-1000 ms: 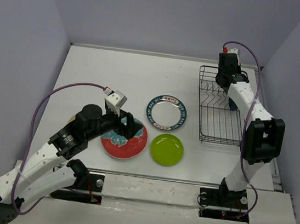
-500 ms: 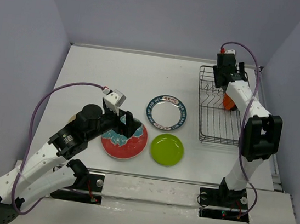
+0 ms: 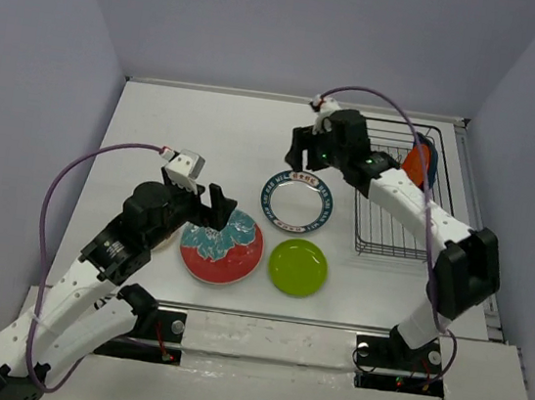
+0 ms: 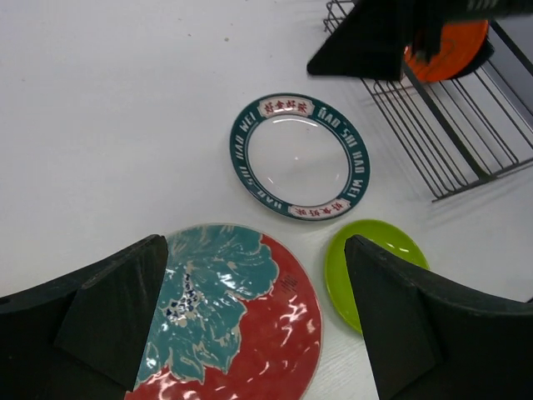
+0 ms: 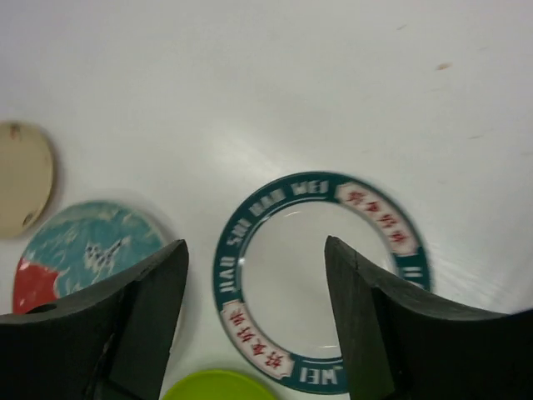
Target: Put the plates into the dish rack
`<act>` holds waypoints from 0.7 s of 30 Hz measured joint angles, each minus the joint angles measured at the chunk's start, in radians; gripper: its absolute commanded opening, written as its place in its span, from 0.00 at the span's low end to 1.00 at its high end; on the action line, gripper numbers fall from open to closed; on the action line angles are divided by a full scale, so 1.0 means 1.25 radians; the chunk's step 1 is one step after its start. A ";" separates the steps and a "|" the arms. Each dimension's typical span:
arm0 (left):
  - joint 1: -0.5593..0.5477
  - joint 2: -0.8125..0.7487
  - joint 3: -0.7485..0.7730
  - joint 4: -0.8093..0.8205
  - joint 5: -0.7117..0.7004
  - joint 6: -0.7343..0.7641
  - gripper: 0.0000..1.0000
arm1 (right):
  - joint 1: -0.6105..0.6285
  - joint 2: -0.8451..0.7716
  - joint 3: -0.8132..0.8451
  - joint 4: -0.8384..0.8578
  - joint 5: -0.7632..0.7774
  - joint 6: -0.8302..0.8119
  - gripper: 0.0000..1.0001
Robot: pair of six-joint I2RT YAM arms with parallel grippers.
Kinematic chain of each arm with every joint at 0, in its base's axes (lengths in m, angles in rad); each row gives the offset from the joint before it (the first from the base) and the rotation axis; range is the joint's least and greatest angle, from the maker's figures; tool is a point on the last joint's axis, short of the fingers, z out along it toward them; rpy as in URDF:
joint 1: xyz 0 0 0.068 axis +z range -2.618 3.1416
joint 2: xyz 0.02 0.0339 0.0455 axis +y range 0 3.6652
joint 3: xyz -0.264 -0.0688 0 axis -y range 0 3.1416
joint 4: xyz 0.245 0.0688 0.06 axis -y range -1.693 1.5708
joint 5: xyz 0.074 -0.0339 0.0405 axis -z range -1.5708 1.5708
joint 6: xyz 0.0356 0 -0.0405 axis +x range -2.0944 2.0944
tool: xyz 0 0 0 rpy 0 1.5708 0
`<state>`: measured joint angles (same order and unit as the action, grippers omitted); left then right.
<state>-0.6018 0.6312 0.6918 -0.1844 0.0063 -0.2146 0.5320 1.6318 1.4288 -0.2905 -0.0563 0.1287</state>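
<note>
The large red plate (image 3: 225,252) with teal flowers (image 4: 241,321) lies near the front left. My left gripper (image 3: 204,213) (image 4: 254,246) hovers open high above its back edge, holding nothing. Behind it is the white plate with a dark blue patterned rim (image 3: 297,202) (image 5: 321,279), and my right gripper (image 3: 304,161) (image 5: 256,246) hangs open over it, also holding nothing. The lime green plate (image 3: 298,267) lies in front of the white one. A small orange plate (image 3: 416,164) (image 4: 445,42) stands upright in the black wire dish rack (image 3: 392,226). A small beige plate (image 5: 21,179) peeks out by the left arm.
The dish rack (image 4: 466,142) sits at the right side of the table, near the right wall. My right arm stretches from its base across the rack. Grey walls close in the table on three sides.
My right gripper opened, left the orange plate standing in the rack, and swung left to above the blue-rimmed plate. My left gripper shifted slightly over the red plate.
</note>
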 measured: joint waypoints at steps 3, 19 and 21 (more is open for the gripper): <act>0.032 -0.035 0.000 0.001 -0.025 0.000 0.99 | 0.059 0.109 -0.006 0.033 -0.150 0.028 0.65; 0.093 -0.065 0.000 0.023 -0.054 -0.003 0.99 | 0.128 0.515 0.333 -0.099 -0.522 -0.079 0.74; 0.096 -0.064 0.000 0.023 -0.053 -0.003 0.99 | 0.138 0.550 0.365 -0.122 -0.527 -0.094 0.73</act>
<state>-0.4820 0.5507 0.6918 -0.1551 -0.0605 -0.2180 0.7044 2.3188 1.8847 -0.4431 -0.7155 0.0116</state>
